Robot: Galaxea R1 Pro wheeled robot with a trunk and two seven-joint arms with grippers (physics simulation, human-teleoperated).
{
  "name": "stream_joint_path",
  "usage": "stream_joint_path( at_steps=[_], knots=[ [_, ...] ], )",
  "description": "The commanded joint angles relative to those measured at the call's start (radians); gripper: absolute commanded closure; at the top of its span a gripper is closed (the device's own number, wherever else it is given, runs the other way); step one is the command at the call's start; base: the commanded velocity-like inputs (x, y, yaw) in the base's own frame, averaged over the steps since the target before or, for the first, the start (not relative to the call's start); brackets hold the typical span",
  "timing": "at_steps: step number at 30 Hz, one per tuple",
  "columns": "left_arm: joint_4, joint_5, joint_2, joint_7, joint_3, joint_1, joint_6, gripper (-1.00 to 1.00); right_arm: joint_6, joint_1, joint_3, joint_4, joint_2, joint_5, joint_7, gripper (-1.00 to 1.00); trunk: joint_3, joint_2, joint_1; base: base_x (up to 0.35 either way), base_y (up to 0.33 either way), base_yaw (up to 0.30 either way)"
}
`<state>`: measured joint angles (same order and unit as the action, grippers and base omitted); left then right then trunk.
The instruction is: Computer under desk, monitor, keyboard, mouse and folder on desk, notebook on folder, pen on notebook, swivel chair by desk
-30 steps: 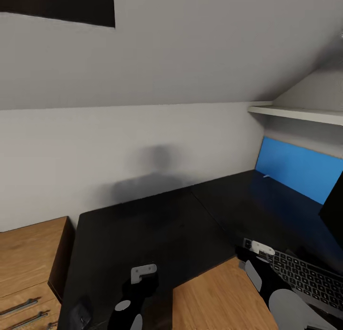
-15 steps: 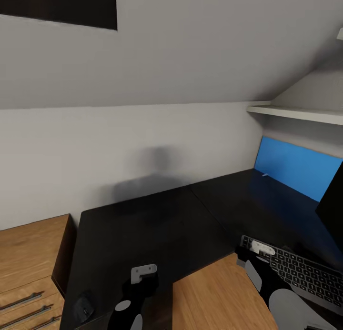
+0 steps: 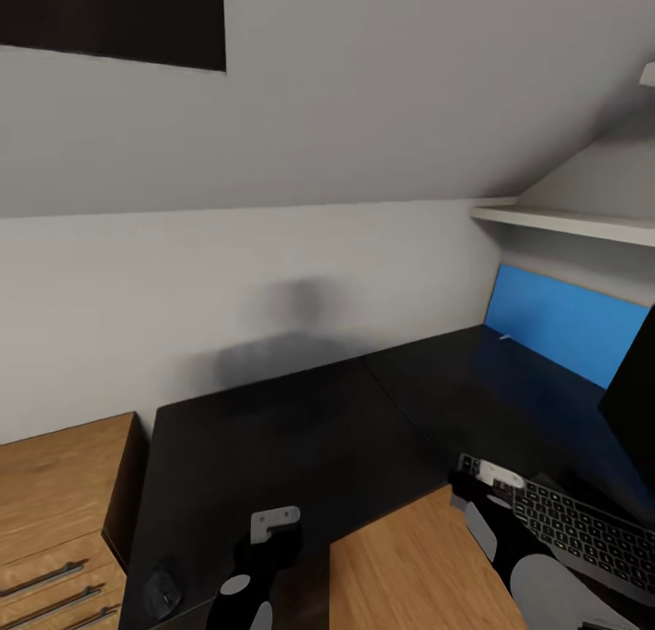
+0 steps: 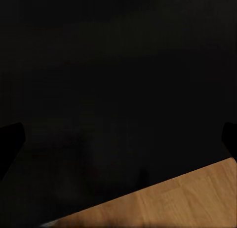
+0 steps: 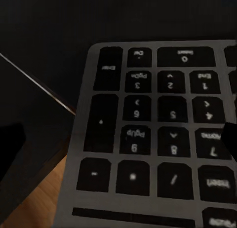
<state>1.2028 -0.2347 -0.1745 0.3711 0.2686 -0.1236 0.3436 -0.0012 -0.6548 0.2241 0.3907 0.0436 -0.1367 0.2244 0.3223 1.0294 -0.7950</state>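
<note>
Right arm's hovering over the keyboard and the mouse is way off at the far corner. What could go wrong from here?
1. The keyboard lies near the desk front edge; a push could slide it off.
2. The monitor stands close beside it; the right end effector could clip it.
3. The mouse sits near the desk's edge, so a nudge could drop it.

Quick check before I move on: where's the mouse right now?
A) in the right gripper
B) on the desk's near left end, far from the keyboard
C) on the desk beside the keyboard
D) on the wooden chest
B: the mouse sits on the desk at its near left end, while the keyboard lies at the right.
</note>
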Motion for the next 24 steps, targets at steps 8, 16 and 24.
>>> stream_joint_path(
  at_steps=[8, 16, 24],
  knots=[
    [-0.001, -0.008, 0.0, 0.008, 0.001, -0.001, 0.003, -1.0, -0.009, 0.001, -0.003, 0.031, -0.013, -0.008, 0.002, -1.0, -0.024, -0.055, 0.031, 0.0, 0.0, 0.0],
    [-0.001, -0.008, 0.0, 0.007, 0.001, -0.001, 0.002, -1.0, 0.156, 0.21, -0.004, 0.495, -0.082, -0.012, 0.001, -1.0, -0.04, -0.09, 0.05, 0.0, 0.0, 0.0],
    [0.005, -0.009, 0.0, 0.007, 0.002, -0.001, 0.001, -1.0, 0.363, 0.369, -0.003, 0.81, -0.111, -0.172, -0.001, -1.0, -0.04, -0.09, 0.05, 0.0, 0.0, 0.0]
  ],
)
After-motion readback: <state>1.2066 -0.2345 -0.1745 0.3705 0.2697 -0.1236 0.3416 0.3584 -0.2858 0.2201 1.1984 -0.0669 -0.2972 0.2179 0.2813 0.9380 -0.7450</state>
